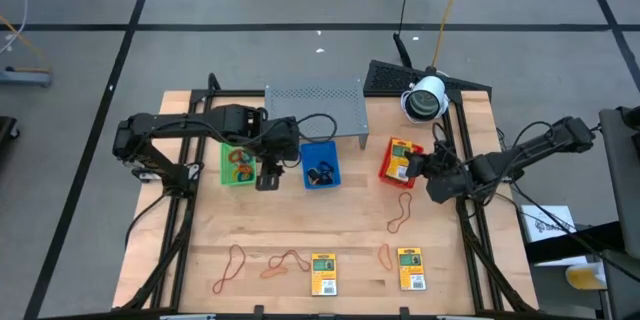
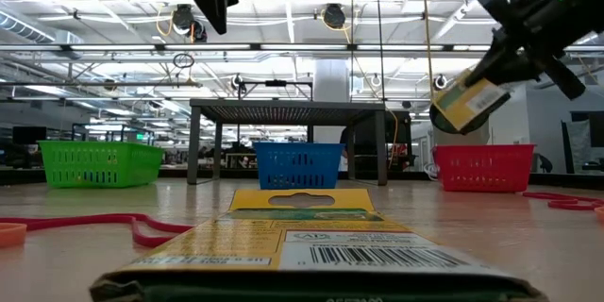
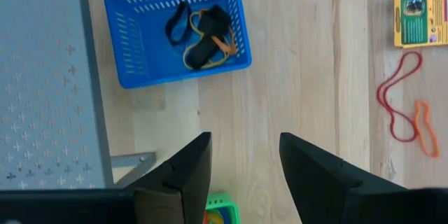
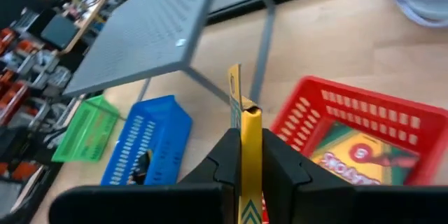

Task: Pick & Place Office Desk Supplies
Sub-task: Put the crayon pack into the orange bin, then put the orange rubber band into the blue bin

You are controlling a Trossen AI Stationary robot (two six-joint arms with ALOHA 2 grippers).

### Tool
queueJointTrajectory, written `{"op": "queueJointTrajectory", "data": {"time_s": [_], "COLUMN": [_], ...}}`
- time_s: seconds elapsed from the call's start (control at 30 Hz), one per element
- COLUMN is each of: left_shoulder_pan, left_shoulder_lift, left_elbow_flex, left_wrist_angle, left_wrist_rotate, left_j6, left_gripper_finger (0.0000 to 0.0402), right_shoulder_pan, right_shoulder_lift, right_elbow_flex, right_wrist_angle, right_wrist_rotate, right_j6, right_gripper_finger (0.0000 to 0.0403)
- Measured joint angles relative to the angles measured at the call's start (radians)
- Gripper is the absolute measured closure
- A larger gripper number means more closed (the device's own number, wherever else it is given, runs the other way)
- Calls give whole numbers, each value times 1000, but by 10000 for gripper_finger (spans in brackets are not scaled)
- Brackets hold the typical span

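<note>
From above, the left gripper hangs between the green plastic tray and the blue plastic tray, in front of the grey perforated metal shelf. The right gripper sits at the red plastic tray, clamped on a small yellow rectangular packet. Two more yellow packets and several thin orange-red rubber-band loops lie near the wooden table's front edge.

At table level, the gripped packet hangs above the red tray, clear of it.

The left wrist camera shows its fingers parted with nothing between them; dark clips lie in the blue tray.

The right wrist camera shows its fingers pinching the packet edge-on beside the red tray.
</note>
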Motion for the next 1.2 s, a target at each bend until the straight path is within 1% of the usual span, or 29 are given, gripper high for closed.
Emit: {"op": "queueJointTrajectory", "data": {"time_s": [0.13, 0.33, 0.43, 0.57, 0.83, 0.9, 0.97, 1.03, 1.1, 1.13, 1.2], "left_shoulder_pan": [0, 0, 0, 0, 0, 0, 0, 0, 0, -1, -8], "left_shoulder_lift": [0, 0, 0, 0, 0, 0, 0, 0, 0, 0, 0], "left_elbow_flex": [0, 0, 0, 0, 0, 0, 0, 0, 0, 0, -10], "left_wrist_angle": [-10, -13, -15, -16, -16, -16, -16, -15, -8, 2, 41], "left_wrist_rotate": [0, 0, 0, 0, 0, 0, 0, 0, 1, 2, 20], "left_j6": [-21, -40, -46, -51, -76, -76, -78, -84, -89, -88, -75], "left_gripper_finger": [227, 227, 227, 227, 227, 227, 227, 227, 227, 227, 227], "right_shoulder_pan": [-20, -44, -55, -62, -62, -62, -62, -62, -59, -57, -49], "right_shoulder_lift": [-1, -2, -4, -4, -4, -4, -10, -17, -24, -26, -25], "right_elbow_flex": [-25, -26, -26, -26, -26, -26, -26, -26, -26, -26, -26], "right_wrist_angle": [-2, -1, -1, -1, 28, 58, 117, 225, 383, 480, 678], "right_wrist_rotate": [0, -3, -51, -75, -73, -53, -33, -22, -34, -62, -175], "right_j6": [56, 33, 33, 29, -25, -61, -132, -258, -457, -581, -862], "right_gripper_finger": [368, 367, 359, 329, 252, 236, 223, 214, 210, 209, 210]}}
